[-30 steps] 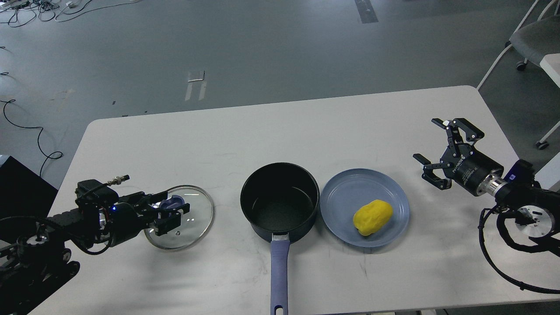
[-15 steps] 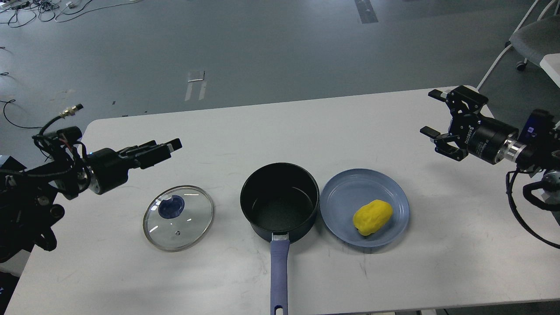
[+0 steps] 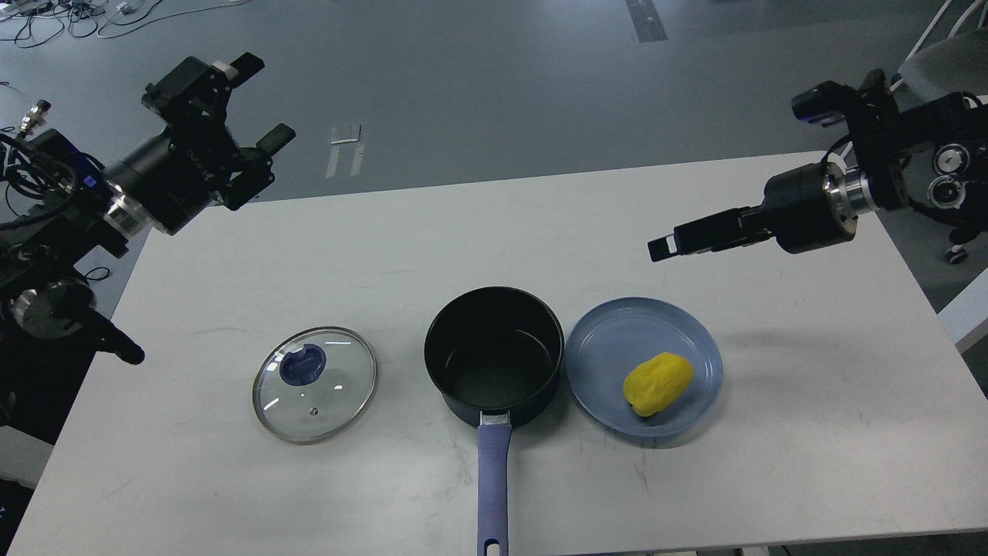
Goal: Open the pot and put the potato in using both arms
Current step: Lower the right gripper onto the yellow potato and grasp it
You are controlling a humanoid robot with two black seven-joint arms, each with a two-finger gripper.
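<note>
Head view: white table [image 3: 695, 494], grey floor [image 3: 478, 93], cables [image 3: 62, 15].

I have one view only, from the head, looking forward and down over the desk [image 3: 386, 232] from its near edge at 6 o'clock, far enough back to take in the whole top and floor beyond at 12

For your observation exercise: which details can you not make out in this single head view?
- Right gripper: seen edge-on, so the gap between its fingers cannot be judged.
- Dark navy saucepan's blue-purple handle end: cut off by the bottom edge.
- Lumpy yellow potato's underside: hidden against the light-blue plate.
</note>
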